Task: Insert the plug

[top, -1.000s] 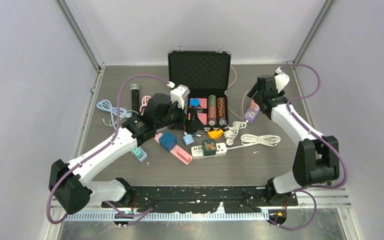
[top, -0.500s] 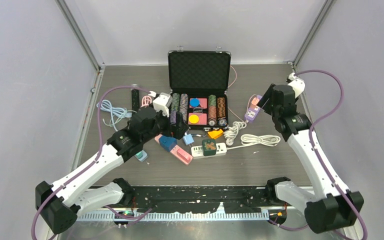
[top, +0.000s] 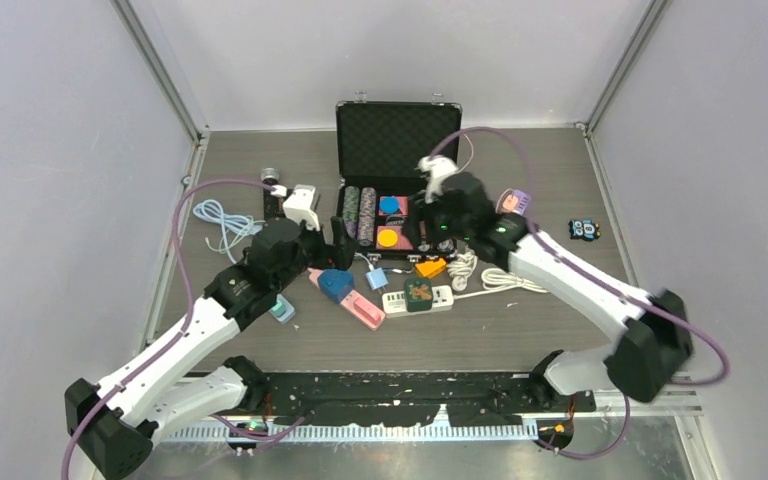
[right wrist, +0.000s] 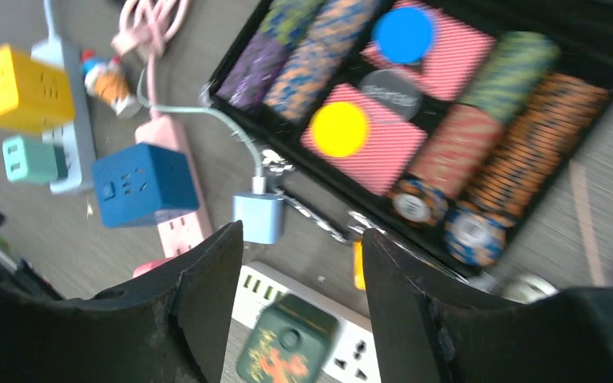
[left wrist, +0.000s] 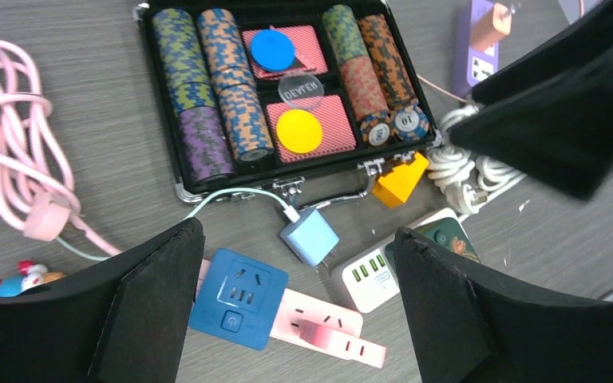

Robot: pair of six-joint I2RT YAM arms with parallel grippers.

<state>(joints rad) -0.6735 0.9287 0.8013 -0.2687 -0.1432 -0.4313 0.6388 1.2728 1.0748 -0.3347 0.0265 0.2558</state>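
Far left on the tabletop: one pale blue cable coil and, closer to the case, one pink cable coil. Then the left fingers, spread wide with nothing between them, above one pink power strip carrying one blue cube socket. One teal adapter to the near left of that strip.

At centre, just near of the case latch, one light blue plug on a pale green lead. Lying free on the tabletop, touched by neither arm, framed between the fingers in both wrist views. Just right of it, one white power strip with one dark green cube seated on it, and one yellow cube against the case front.

Behind these, one open black case holding four rows of chips, one blue disc and one yellow disc. Right fingers partly open and empty, over the right side of the case.

Further right: two white cable coils, one purple power strip, and one small toy at the far right.
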